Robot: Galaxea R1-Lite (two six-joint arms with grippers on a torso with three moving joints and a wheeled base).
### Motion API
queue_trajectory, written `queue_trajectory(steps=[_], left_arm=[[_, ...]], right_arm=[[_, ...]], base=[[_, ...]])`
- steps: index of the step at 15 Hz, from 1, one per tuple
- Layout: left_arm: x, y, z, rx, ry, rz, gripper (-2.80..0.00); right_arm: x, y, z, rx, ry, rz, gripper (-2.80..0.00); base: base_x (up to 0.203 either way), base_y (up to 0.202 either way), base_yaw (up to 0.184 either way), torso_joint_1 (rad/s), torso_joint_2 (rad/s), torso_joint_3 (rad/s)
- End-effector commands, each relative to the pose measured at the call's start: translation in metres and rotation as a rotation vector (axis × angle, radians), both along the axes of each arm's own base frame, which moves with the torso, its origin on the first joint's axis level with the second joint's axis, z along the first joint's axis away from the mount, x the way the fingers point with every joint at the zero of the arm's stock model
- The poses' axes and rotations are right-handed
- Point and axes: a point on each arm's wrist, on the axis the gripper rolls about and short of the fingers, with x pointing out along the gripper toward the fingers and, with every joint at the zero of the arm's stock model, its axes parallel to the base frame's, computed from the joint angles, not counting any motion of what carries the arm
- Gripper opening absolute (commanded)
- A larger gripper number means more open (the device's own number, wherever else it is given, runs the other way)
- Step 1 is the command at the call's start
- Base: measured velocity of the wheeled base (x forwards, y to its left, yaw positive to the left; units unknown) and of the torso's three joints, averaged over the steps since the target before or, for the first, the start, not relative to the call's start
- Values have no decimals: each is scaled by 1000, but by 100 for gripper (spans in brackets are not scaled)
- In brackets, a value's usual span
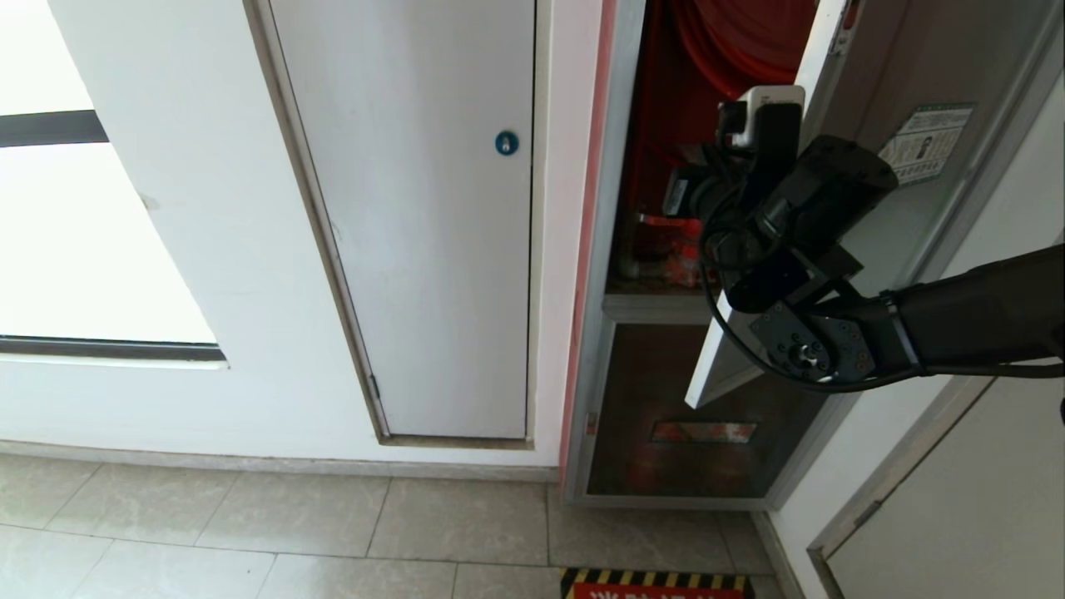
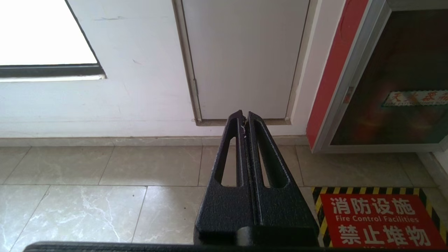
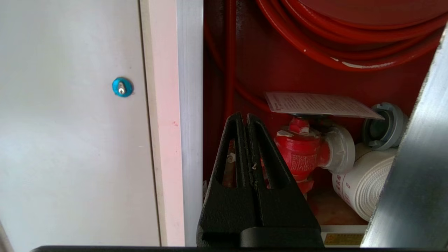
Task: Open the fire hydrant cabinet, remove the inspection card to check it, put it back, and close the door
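Inspection card (image 3: 320, 105) lies flat on top of the red valve (image 3: 301, 154) inside the fire hydrant cabinet (image 1: 657, 166), above and beyond the right gripper (image 3: 245, 117), not touching it. That gripper's 2 fingers are pressed together on nothing, pointing into the opening beside the swung-out door (image 1: 899, 166). The left gripper (image 2: 244, 114), likewise clenched and empty, hangs over the floor tiles (image 2: 105, 175).
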Motion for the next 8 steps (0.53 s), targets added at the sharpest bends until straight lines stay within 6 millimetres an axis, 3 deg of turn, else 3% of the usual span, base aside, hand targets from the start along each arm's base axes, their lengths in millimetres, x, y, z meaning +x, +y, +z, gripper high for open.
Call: queue_trajectory(steps=[1, 8], left_arm=[[0, 0, 0, 0, 2, 0, -280], [0, 0, 0, 0, 1, 0, -280]], right_arm=[[-2, -4, 4, 10, -12, -18, -280], [-21, -12, 9, 7, -2, -21, -280]], base=[[0, 0, 0, 0, 0, 0], [0, 0, 0, 0, 0, 0]])
